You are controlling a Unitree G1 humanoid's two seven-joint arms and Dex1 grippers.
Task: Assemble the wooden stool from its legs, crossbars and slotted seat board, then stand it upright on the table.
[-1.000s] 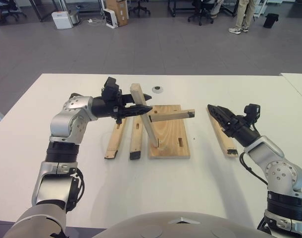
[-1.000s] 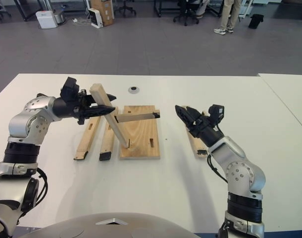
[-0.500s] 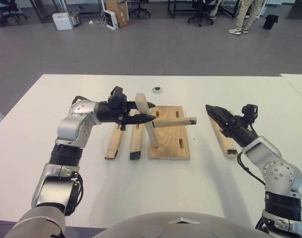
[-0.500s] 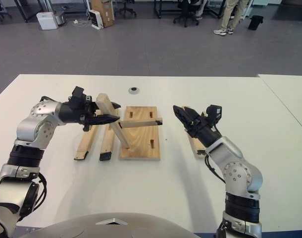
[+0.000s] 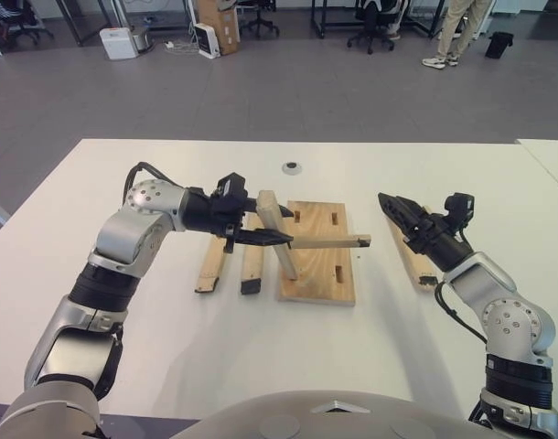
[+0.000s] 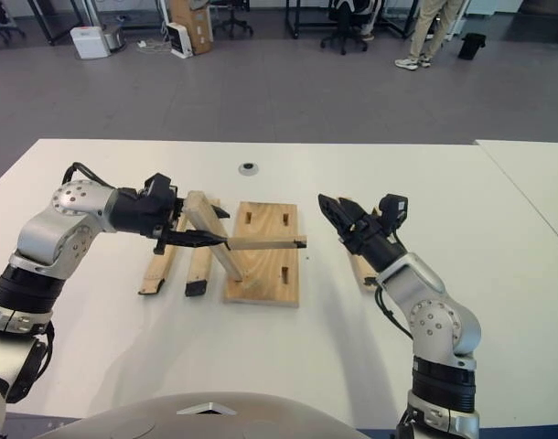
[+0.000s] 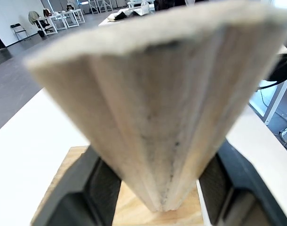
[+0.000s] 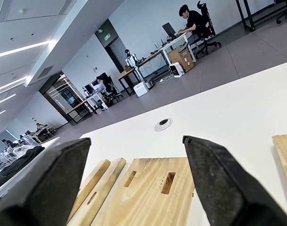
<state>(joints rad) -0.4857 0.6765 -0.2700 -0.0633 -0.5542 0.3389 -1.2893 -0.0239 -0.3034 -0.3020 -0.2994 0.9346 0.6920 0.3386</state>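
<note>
Lowered and drawn in since a second ago, your left gripper [image 5: 265, 237] pinches the leg [image 5: 286, 258] near its joint with the crossbar [image 5: 334, 242], which has dropped slightly along with the leg. The leg leans steeply, its lower end set in the slotted seat board [image 5: 320, 285] lying flat on the table [image 5: 169, 338]. The step in hand looks like seating that leg. Next you would need to let go of it. Your right gripper [image 5: 389, 201] hovers spread near the crossbar's free end, above a loose wooden piece [image 5: 416, 265] right of the board. Two spare legs [image 5: 213, 261] lie just left of the board beneath your left arm. A round fitting [image 5: 290, 167] sits beyond.
</note>
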